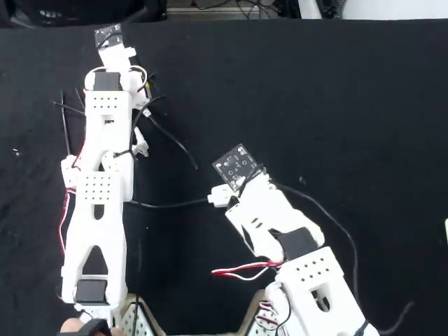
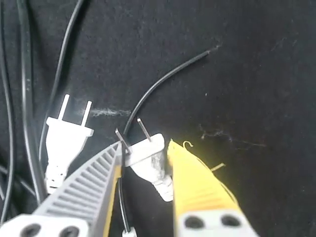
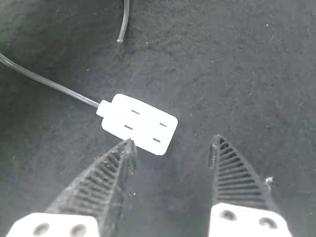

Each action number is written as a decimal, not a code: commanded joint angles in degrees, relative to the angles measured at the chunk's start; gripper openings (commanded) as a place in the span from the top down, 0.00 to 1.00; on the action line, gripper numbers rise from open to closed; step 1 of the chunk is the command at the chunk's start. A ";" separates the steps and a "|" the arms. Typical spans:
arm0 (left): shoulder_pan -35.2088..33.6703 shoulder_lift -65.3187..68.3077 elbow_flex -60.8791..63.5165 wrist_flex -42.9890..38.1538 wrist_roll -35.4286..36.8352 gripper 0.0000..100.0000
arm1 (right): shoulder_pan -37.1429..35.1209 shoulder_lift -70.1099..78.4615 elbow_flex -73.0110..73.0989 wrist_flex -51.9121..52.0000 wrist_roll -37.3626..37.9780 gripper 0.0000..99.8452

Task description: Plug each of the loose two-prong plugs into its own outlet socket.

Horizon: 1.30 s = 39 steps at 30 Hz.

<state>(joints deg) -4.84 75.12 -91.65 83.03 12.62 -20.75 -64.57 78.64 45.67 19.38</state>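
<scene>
Black cloth covers the table [image 1: 364, 98] from edge to edge. We see the left claw [image 2: 144, 148] pinching a white two-prong plug [image 2: 147, 159] by its body, with the grey finger [image 2: 94, 177] on one side, the yellow finger [image 2: 192, 182] on the other, and the prongs pointing away from the claw. A second plug [image 2: 67, 137] lies flat on the cloth near it, free, among black cables [image 2: 24, 98]. In the high view the white outlet socket [image 1: 220, 197] sits near mid-table, at 7 o'clock of the right arm's circuit board [image 1: 239, 165], and its cord [image 1: 168, 204] runs off toward 9 o'clock. The right claw [image 3: 173, 143] stands spread, one fingertip at the socket's edge and the other apart from it.
</scene>
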 commanded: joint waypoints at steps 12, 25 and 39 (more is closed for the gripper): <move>2.15 -15.65 -3.65 15.47 -0.09 0.97 | 1.14 -1.89 0.13 -1.41 -0.53 0.77; 8.13 -25.67 -2.95 18.11 0.00 0.97 | 17.85 -1.98 -3.30 -1.76 -9.23 0.77; 26.07 -53.54 38.37 15.74 -0.26 0.97 | 21.27 -1.98 -4.35 -1.67 -11.08 0.77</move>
<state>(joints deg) 14.77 30.37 -66.59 100.70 12.62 -2.73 -65.10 78.99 45.32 9.10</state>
